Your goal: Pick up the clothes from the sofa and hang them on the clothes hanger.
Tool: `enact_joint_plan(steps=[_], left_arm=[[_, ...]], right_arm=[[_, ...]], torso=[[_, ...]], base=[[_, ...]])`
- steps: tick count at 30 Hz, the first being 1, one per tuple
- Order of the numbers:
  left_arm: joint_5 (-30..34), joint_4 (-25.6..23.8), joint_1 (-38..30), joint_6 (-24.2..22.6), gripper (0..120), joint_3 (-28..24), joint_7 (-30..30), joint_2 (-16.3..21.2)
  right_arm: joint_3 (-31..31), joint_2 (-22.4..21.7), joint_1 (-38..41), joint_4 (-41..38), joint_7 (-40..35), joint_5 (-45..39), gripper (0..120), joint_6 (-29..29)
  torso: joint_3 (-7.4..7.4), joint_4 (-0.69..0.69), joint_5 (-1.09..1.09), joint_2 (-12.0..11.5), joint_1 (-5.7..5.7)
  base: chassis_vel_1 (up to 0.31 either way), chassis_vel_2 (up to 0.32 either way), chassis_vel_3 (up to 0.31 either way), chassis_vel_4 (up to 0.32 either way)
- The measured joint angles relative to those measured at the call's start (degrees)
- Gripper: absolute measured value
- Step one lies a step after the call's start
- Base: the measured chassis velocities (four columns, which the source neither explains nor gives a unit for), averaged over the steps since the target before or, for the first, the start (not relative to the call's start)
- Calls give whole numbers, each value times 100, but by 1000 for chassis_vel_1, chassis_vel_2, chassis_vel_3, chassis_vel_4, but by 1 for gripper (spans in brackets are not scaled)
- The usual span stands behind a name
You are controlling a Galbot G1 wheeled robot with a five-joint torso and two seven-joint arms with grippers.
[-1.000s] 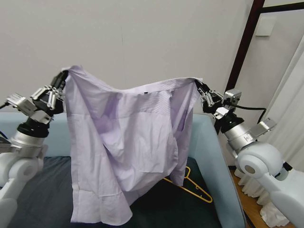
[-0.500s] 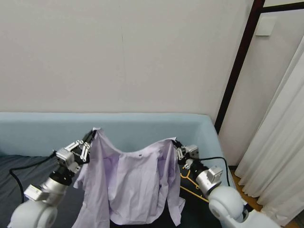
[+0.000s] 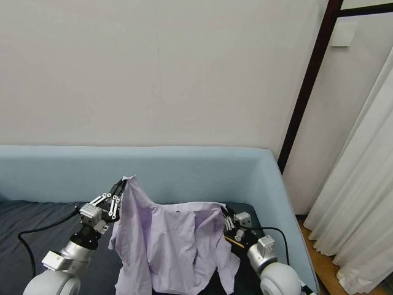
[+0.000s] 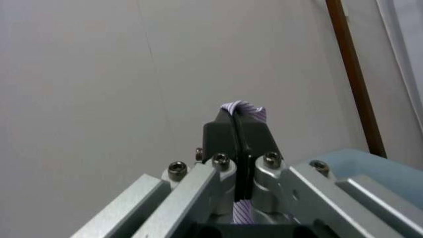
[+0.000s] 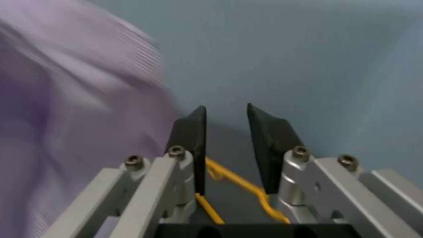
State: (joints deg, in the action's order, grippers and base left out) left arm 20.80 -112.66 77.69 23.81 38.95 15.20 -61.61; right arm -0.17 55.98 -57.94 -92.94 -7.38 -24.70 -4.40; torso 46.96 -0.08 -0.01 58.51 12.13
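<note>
Pinching lilac shirt (image 3: pixel 172 246) in left claw (image 3: pixel 123 184), right claw (image 5: pixel 225 116) parted near yellow hanger (image 5: pixel 231 179)

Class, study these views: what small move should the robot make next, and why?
Probably lower the right gripper onto the yellow hanger and close: its jaws stand open just above it, while the left gripper holds the lilac shirt up by a pinched edge.
</note>
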Motion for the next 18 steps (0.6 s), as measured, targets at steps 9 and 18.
enact_joint_plan(steps=[9, 18], left_arm=[[-50, 40, 16, 8, 0, 6, -16, -46], [-76, -86, 68, -11, 0, 76, -115, -179]], right_arm=[[280, 238, 844, 2187, 1687, 343, 63, 115], [426, 1024, 1918, 4217, 2382, 866, 94, 314]], torso=[[1, 2, 1, 0, 0], [1, 3, 0, -1, 1]], base=[[0, 0, 0, 0], [0, 0, 0, 0]])
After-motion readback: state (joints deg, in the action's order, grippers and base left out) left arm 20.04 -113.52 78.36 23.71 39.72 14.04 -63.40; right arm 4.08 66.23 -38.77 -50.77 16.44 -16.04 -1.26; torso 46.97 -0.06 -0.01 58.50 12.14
